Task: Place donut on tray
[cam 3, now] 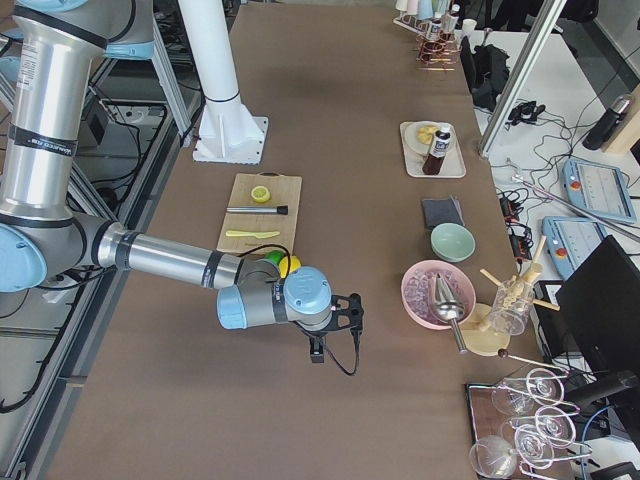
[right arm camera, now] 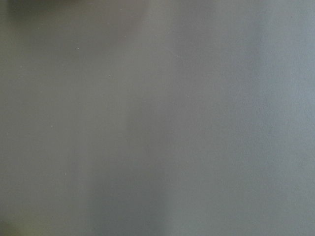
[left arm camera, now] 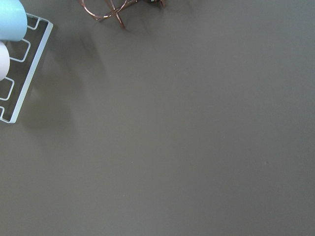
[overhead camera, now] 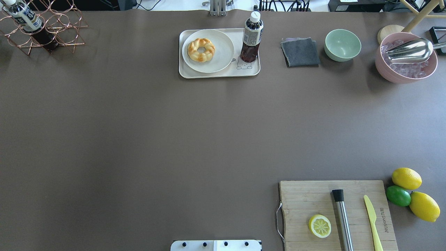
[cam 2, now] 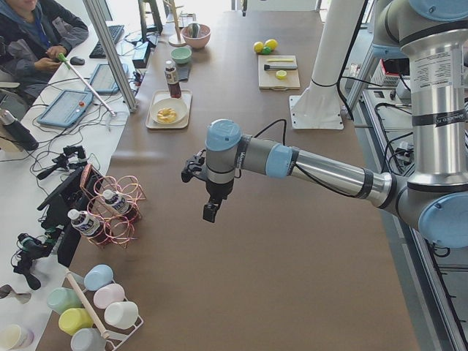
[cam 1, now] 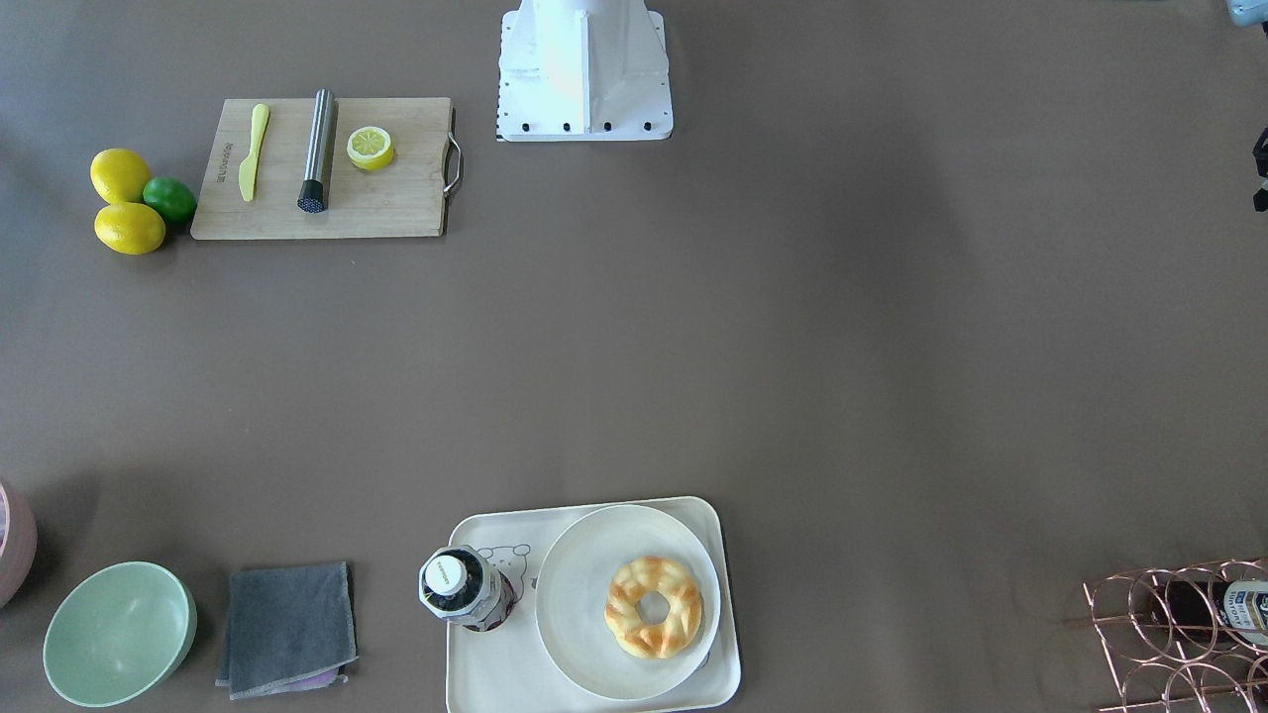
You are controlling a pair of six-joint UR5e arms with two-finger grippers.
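The golden-brown twisted donut (overhead camera: 201, 50) lies on a round off-white plate (overhead camera: 223, 52), which sits on the cream-white tray (overhead camera: 219, 74) at the table's far side. It also shows in the front view (cam 1: 653, 606). A dark drink bottle (overhead camera: 251, 38) stands on the tray beside the plate. My left gripper (cam 2: 210, 212) hangs above bare table near the table's left end, far from the tray. My right gripper (cam 3: 316, 352) hangs above the table near its right end. Both show only in the side views, and both are open.
A wooden cutting board (overhead camera: 303, 202) holds a lemon half (overhead camera: 319, 226), a metal cylinder (overhead camera: 343, 219) and a yellow knife (overhead camera: 372, 219). Lemons and a lime (overhead camera: 398, 195) lie beside it. A grey cloth (overhead camera: 300, 52), green bowl (overhead camera: 342, 44), pink ice bowl (overhead camera: 406, 59) and copper bottle rack (overhead camera: 41, 28) line the far edge.
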